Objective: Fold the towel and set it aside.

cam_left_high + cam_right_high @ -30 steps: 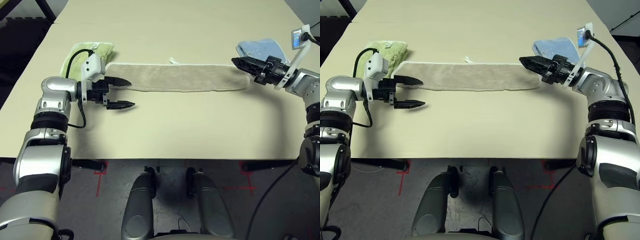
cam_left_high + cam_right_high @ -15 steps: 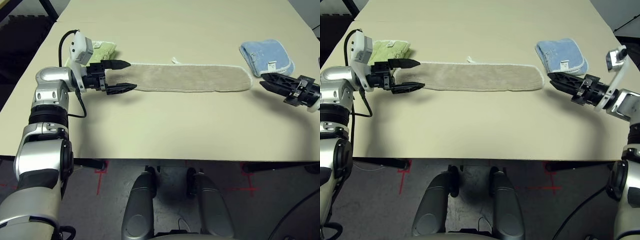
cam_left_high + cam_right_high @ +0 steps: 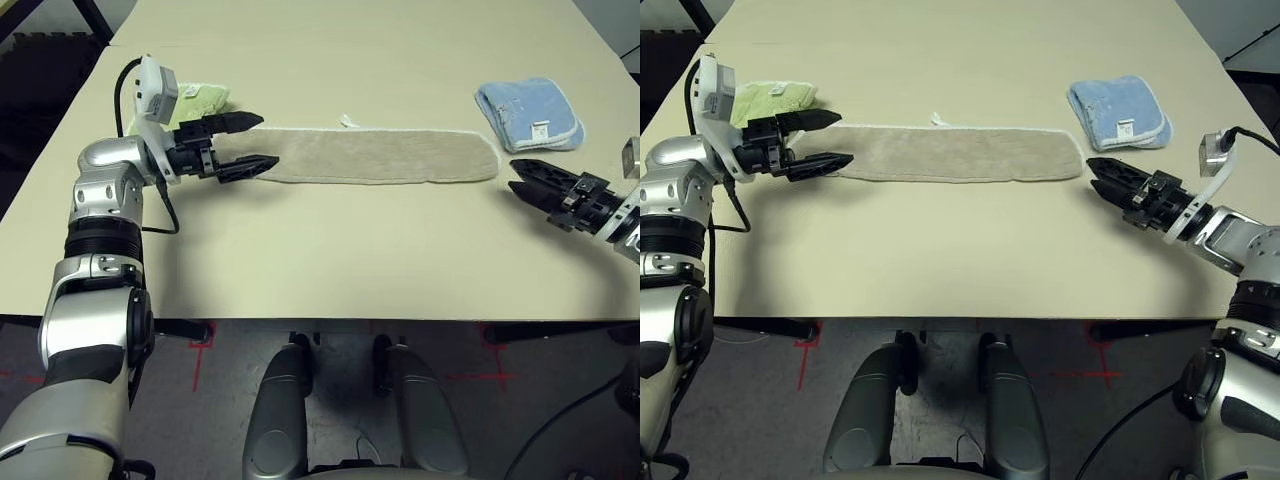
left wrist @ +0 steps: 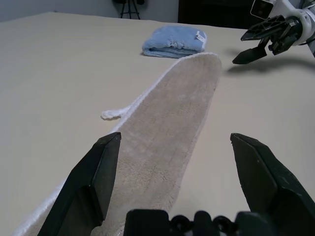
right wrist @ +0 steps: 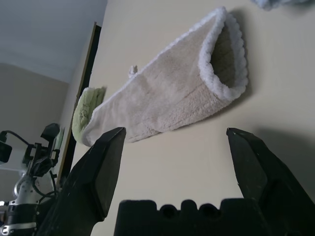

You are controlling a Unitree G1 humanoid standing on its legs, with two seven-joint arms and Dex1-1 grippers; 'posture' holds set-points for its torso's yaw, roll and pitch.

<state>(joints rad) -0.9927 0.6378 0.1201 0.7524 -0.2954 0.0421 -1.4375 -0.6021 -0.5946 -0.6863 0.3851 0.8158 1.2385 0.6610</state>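
1. So the towel point(image 3: 385, 156) is lying as one long narrow folded strip across the far half of the table point(image 3: 330, 260), running left to right, with white edging along its border and a little white loop sticking out on its far side.
2. Our left gripper point(image 3: 253, 141) is right at the towel's left end, fingers spread apart. From the head camera one fingertip sits over the far edge of the strip and the other over the middle. The left wrist view shows the towel point(image 4: 167, 142) stretching away between the two fingers, and nothing is pinched.
3. Our right gripper point(image 3: 1102, 176) is off the towel, just beside its right end and a bit nearer to us, hovering over bare table. Its fingers are apart too, as the right wrist view shows, with the towel's open folded end point(image 5: 224, 59) in front of them.
4. A light blue folded cloth point(image 3: 530, 112) sits beyond the right end of the towel, close to it but not touching.
5. A light green cloth point(image 3: 775, 100) lies at the left end, behind our left gripper.
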